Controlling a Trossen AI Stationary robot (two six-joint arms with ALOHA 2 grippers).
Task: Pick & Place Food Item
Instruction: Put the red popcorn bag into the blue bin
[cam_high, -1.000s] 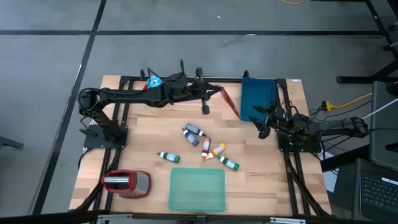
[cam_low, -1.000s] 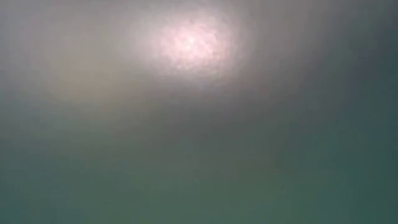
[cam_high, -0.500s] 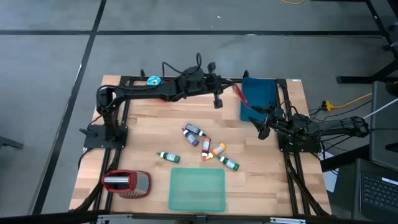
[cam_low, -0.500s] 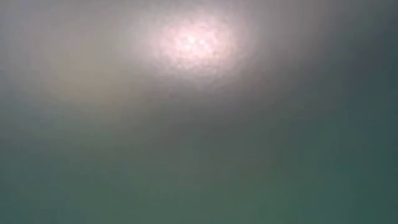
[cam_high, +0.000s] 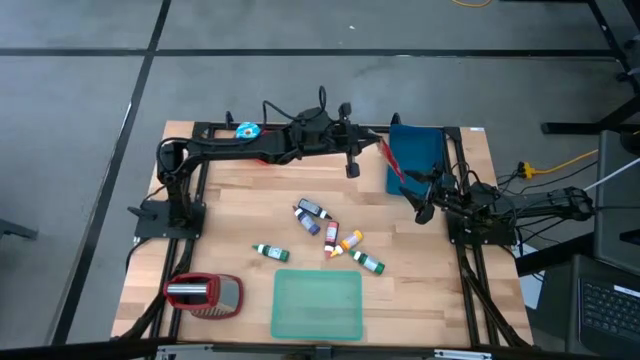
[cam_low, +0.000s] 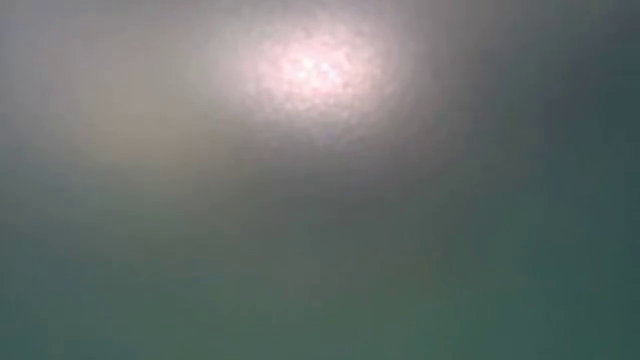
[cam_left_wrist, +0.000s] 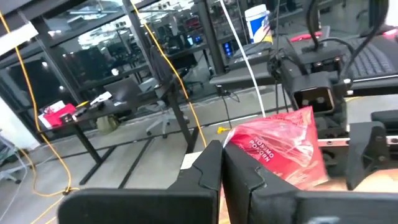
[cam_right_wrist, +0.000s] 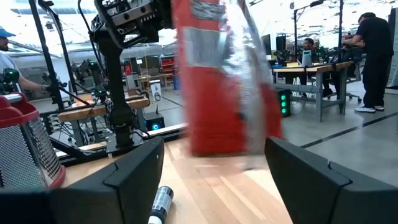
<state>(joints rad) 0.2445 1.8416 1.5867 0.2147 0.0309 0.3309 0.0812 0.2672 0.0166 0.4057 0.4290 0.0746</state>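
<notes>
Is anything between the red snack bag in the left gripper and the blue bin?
Nothing visible. The left gripper holds the red snack bag right at the blue bin's near edge; the open right gripper waits beside the bin.

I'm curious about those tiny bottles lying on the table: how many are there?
6 little bottles, it seems: one alone at, two at, three near. They lie clustered mid-table, so another may be hidden.
</notes>
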